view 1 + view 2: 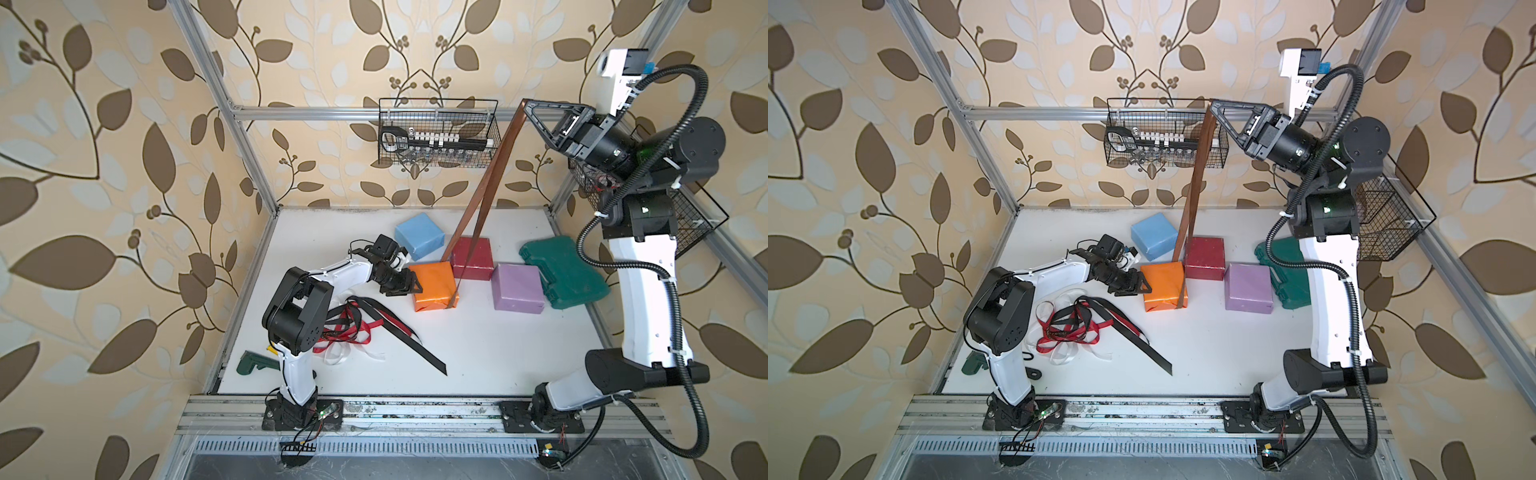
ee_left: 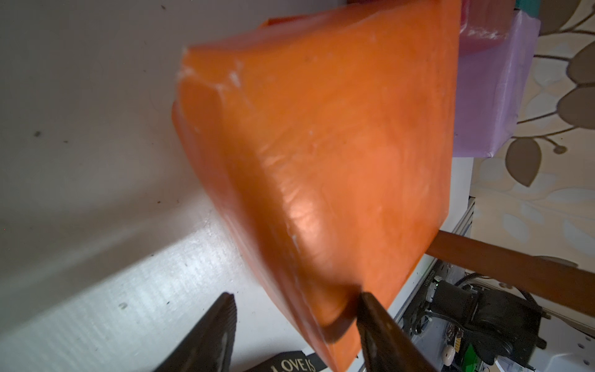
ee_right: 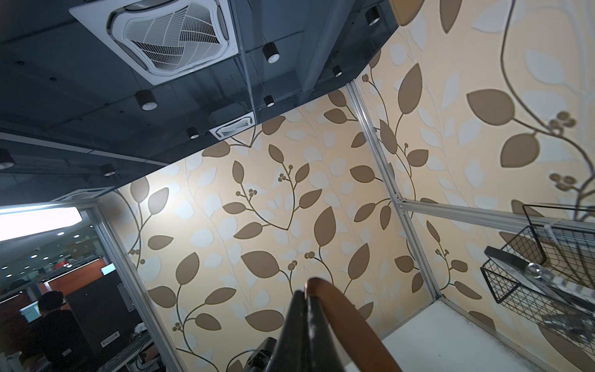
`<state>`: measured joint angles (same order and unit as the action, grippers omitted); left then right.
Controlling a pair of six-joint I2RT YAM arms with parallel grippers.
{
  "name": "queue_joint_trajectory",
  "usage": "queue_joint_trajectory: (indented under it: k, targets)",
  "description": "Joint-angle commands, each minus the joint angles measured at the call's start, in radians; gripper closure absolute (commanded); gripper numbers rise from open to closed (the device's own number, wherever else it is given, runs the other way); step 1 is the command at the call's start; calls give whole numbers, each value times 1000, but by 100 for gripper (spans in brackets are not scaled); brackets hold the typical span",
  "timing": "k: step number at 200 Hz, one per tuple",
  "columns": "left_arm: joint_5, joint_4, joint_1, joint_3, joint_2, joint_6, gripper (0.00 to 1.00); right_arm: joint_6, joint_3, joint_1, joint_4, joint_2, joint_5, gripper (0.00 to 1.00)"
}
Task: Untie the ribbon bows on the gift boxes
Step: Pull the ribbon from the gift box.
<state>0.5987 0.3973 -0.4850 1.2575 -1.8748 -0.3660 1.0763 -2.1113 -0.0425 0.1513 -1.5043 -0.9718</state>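
The orange gift box (image 1: 432, 282) (image 1: 1160, 284) (image 2: 322, 145) stands mid-table. A brown ribbon (image 1: 494, 166) (image 1: 1198, 174) (image 3: 347, 315) runs taut in two strands from around this box up to my right gripper (image 1: 525, 104) (image 1: 1212, 103) (image 3: 306, 291). That gripper is high above the table's back and shut on the ribbon. My left gripper (image 1: 415, 286) (image 1: 1144, 286) (image 2: 296, 296) is open at the box's left edge, which lies between its fingers. One finger touches the box. The light blue (image 1: 419, 235), dark red (image 1: 471, 257) and lilac (image 1: 517, 286) boxes carry no ribbon.
Loose black (image 1: 411, 340), red (image 1: 345, 328) and white (image 1: 336, 355) ribbons lie tangled beside the left arm. A dark-green case (image 1: 565, 270) sits at the right. Wire baskets hang on the back frame (image 1: 436, 133) and right frame (image 1: 685, 220). A green tool (image 1: 253, 363) lies front left.
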Motion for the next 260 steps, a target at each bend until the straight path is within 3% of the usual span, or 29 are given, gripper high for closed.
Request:
queue_joint_trajectory:
  k: [1,20,24,27,32,65,103,125,151,187,241,260]
  targets:
    - [-9,37,-7,30,21,29,38,-31,122,15,37,35,18,100]
    - [-54,76,-7,60,80,58,28,-25,224,15,63,60,10,100]
    - [-68,81,-7,65,97,63,22,-22,244,15,72,64,8,100]
    - [-80,84,-7,70,104,68,4,-21,256,15,76,67,7,100]
    - [-98,86,-7,77,126,75,1,-21,275,15,81,71,6,100]
    - [-141,3,-7,87,268,81,1,-49,366,15,70,91,7,100]
    - [18,-204,-15,96,347,31,1,-62,456,5,63,88,5,100]
    - [-19,-298,-62,134,364,71,1,-73,485,-25,61,92,15,100]
    - [-86,-438,-122,163,342,149,1,-93,492,-64,47,93,31,100]
    - [-44,-671,-144,175,272,163,1,-105,493,-87,28,88,33,100]
    - [-175,-794,-153,287,120,174,1,-75,516,-103,65,105,28,100]
    - [-112,-829,-152,370,43,133,1,-75,517,-105,64,119,28,100]
